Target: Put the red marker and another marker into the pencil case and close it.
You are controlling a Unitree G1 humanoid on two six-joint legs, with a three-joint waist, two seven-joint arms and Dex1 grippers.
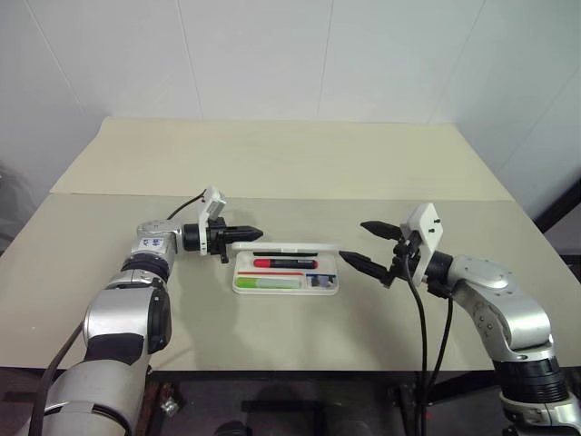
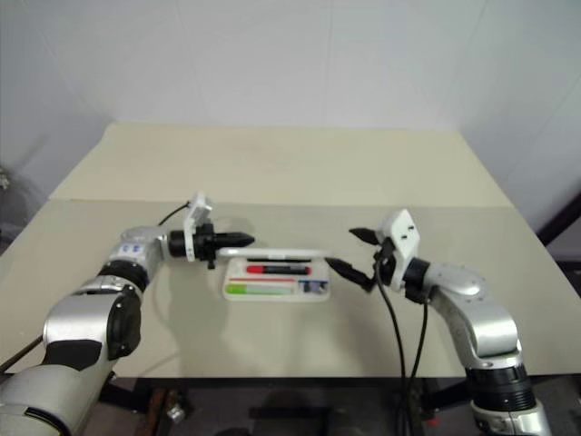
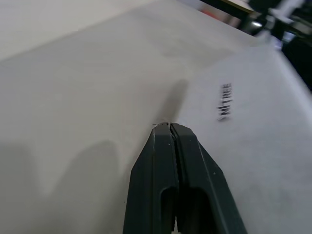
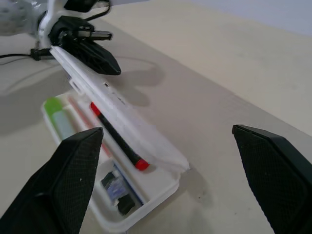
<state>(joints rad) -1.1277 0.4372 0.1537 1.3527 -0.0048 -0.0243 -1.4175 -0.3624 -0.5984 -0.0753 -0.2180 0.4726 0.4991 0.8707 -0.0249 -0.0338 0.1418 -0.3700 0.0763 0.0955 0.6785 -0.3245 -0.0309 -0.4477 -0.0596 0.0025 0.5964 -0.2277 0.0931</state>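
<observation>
Beige tabletop (image 1: pixel 290 173) carries the flat white plastic pencil case (image 1: pixel 332 288), lid half-raised. Left gripper (image 1: pixel 243 229), clenched empty, touches that lid; right wrist view reveals the red marker (image 4: pixel 117 141) and light green marker (image 4: pixel 57 118) inside, between the right gripper's (image 1: pixel 368 247) spread fingers.

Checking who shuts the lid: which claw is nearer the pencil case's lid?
Left. The left claw, shut, sits against the raised lid at its left end; the right claw hangs open just off the pencil case.

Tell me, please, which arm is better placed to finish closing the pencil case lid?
Probably the left: its shut gripper sits against the half-raised lid of the pencil case, both markers already inside. The right gripper hangs open beside the case.
</observation>
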